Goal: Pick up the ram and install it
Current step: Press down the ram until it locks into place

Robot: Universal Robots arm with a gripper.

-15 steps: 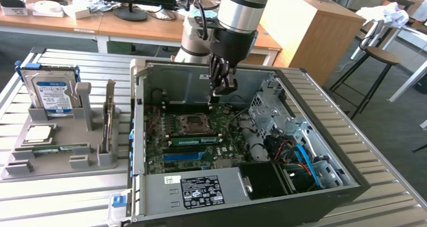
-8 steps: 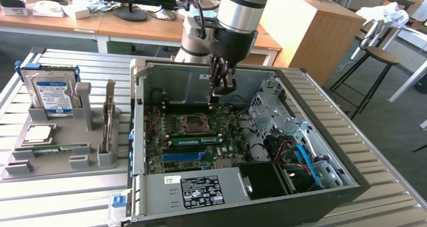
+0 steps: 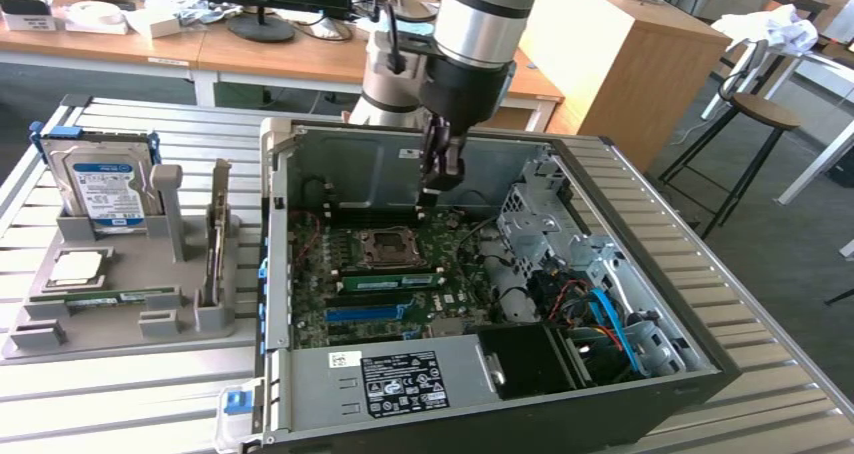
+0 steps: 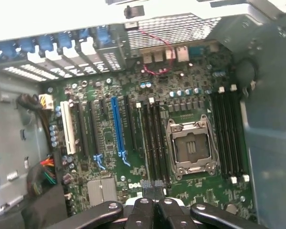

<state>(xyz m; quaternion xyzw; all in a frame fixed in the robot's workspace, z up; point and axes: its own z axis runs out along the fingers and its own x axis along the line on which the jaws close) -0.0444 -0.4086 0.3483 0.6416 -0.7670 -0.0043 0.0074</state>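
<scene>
Nearest in the exterior view, the ram [image 3: 388, 280], a thin green stick with black chips, lies seated in a slot on the motherboard [image 3: 400, 274] inside the open metal case [image 3: 641, 274]. Just beyond it and higher, the end effector [image 3: 441, 174] hangs with its black fingers [image 4: 155, 210] pressed together, holding nothing.

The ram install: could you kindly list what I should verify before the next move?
1. Is the computer case open, with the motherboard reachable: ok.
2. Is the tool inside the case, over the motherboard: ok.
3. Is the tool carrying a ram: not ok, shut with nothing seen in it.
4. Is the ram stick in the slot beside the CPU socket latched: cannot tell.
5. Is the spare ram stick resting on the grey tray: ok.
</scene>
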